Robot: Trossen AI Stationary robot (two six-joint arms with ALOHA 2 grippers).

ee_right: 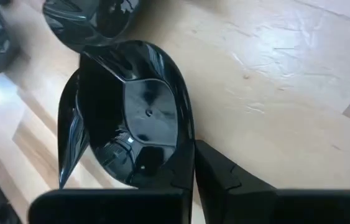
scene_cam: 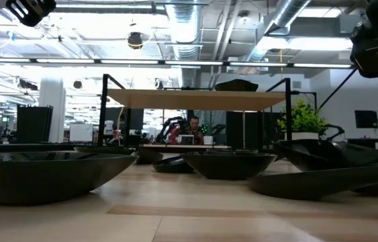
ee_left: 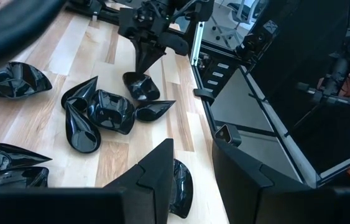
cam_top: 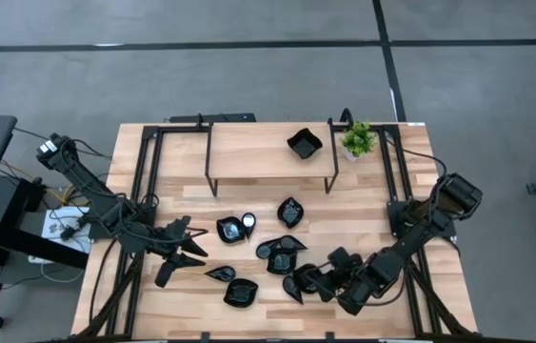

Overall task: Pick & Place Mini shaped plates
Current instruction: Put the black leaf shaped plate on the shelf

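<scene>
Toward five o'clock on the table [cam_top: 201, 191], the right hand [ee_right: 193, 163] pinches the rim of one mini plate [ee_right: 138, 118].

Its fingers are clenched thin on that glossy dish's edge, probably because the rim is the only lip a narrow pinch can catch while the plate lies flat; judging by this, a lift comes next. The other mini plates [cam_top: 282, 253] lie scattered from the table's centre down toward six o'clock, several touching or overlapping, all holding nothing. One square plate [cam_top: 305, 144] sits alone on the raised shelf [cam_top: 248, 152] at twelve o'clock, likely the drop spot, beside a small potted plant [cam_top: 357, 140]. The left hand [cam_top: 189, 246] hovers at eight o'clock, half-released and grasping nothing, just beside another leaf-shaped plate [cam_top: 220, 274].
</scene>
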